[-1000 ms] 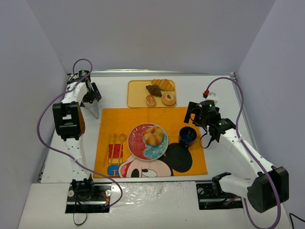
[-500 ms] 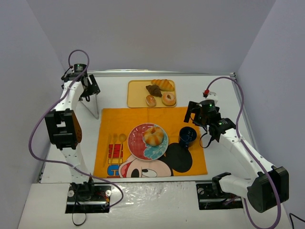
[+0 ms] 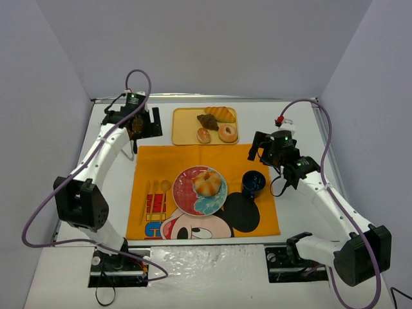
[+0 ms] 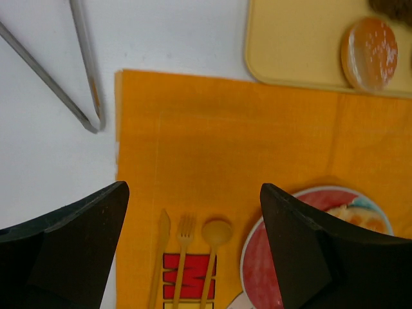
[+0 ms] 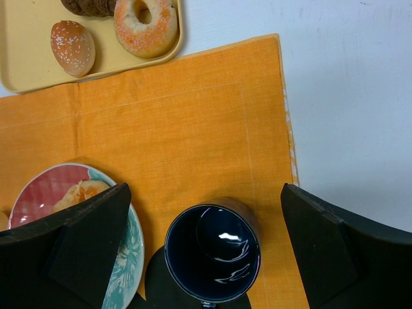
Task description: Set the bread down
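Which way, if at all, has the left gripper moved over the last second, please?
Yes: the left gripper has swung right in the top view, closing on the yellow tray's left edge.

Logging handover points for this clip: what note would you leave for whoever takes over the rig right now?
Left pincer: open, empty, over the placemat's far left corner.
Right pincer: open, empty, above the blue cup.
Bread: lies on the plate, mid-placemat.
Done: the bread looks placed.
To do: probably nothing beyond parking the arms.
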### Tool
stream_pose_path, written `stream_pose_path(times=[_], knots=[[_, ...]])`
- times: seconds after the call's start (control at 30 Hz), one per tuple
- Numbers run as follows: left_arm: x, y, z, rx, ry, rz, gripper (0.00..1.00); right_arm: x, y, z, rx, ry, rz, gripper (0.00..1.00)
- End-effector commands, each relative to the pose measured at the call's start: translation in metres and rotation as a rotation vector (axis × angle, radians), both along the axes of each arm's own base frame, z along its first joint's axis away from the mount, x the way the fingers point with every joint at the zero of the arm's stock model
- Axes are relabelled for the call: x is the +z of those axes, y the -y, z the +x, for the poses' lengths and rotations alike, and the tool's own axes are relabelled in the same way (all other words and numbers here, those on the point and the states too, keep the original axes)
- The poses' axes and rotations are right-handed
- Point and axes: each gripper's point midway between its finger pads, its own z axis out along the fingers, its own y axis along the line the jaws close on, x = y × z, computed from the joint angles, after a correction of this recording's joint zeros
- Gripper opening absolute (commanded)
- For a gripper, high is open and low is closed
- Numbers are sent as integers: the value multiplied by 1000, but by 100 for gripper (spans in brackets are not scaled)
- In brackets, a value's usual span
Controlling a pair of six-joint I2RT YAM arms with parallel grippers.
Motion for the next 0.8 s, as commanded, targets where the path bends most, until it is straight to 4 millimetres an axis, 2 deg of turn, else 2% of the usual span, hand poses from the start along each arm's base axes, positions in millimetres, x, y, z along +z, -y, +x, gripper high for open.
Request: stream_pose_path(times=[0.0, 0.17, 0.33, 0.77], knots=[[35, 20, -29, -50, 94, -14, 80, 36, -10, 13, 15, 97, 62, 100], [37, 27, -51, -76, 101, -28, 80, 43, -13, 12, 27, 113, 78, 100], [38, 31, -62, -110, 105, -21, 81, 45, -18, 16, 39, 112, 74, 100], [25, 48, -65, -136, 92, -50, 81, 47, -18, 14, 47, 111, 71, 99]])
